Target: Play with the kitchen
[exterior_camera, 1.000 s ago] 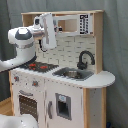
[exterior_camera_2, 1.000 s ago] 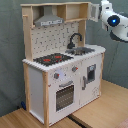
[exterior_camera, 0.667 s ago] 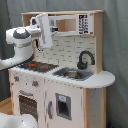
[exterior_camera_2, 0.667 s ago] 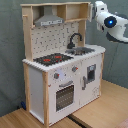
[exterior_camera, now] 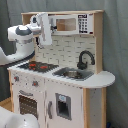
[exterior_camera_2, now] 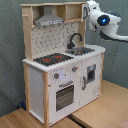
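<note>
End effector (exterior_camera: 46, 44) is up at the kitchen microwave.

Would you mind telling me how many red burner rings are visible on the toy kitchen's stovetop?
2. On the black stovetop, one burner ring lies toward the second exterior view's left and the other toward the sink. None appears hidden.

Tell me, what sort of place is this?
Probably a robot test room, not a real kitchen: a toy play kitchen stands on a wooden floor before a plain grey backdrop, with a white robot arm reaching toward it.
</note>
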`<move>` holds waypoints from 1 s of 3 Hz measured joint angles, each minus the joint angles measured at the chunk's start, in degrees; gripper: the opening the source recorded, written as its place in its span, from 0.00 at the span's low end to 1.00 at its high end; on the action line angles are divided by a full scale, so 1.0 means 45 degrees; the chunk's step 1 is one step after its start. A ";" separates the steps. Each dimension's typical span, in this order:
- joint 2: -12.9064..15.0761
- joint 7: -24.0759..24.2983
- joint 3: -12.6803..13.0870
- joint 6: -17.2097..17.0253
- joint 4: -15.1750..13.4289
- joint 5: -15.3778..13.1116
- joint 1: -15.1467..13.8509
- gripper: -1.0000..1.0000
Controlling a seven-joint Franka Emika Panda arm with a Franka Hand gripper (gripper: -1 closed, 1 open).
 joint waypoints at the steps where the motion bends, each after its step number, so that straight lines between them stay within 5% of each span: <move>1: 0.0429 0.0206 0.0807 0.0003 0.0593 0.0000 -0.0707 0.00; 3: 0.0924 0.0305 0.2229 0.0004 0.2243 0.0058 -0.2303 0.00</move>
